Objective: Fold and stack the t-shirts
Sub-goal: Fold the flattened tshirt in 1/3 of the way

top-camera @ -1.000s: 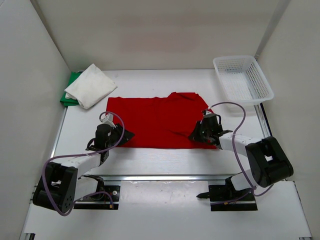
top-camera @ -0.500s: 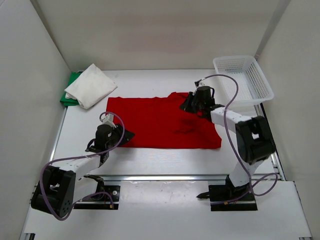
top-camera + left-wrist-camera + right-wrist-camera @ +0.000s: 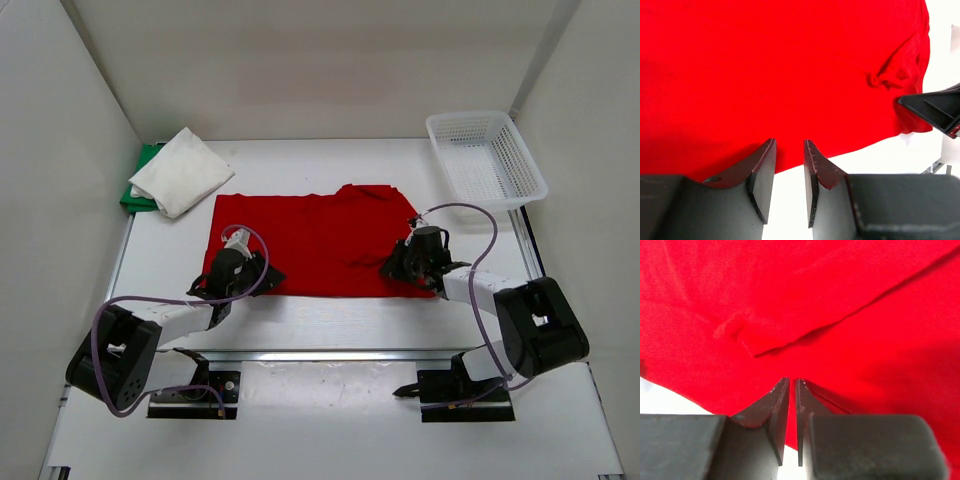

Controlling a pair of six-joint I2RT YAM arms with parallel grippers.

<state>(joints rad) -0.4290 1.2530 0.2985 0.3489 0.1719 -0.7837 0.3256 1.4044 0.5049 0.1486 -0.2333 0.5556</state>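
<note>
At the back left corner of the desk (image 3: 330,165), a folded white cloth t-shirt (image 3: 182,172) lies on a bright green cloth t-shirt (image 3: 138,192); those two look finished and stacked.

The left gripper (image 3: 790,150) has slid a little to the right over the cloth's near-left part. It now sits at the near-left hem of the plain red cloth t-shirt (image 3: 310,240), its jaws parted and holding nothing, the hem right at their tips.

The red shirt lies spread across the middle of the desk, one small crease near its right side, not yet folded.

The right gripper (image 3: 791,385) was up over the shirt's back right part half a second ago and is now back low at the near-right corner. Its jaws stand a sliver apart over the cloth; whether they pinch a layer I cannot tell.

With both arms now at the near hem, I judge a two-handed fold away from the bases is being set up.

The white plastic mesh basket (image 3: 500,200) stands at the back right, well apart from the red shirt.
</note>
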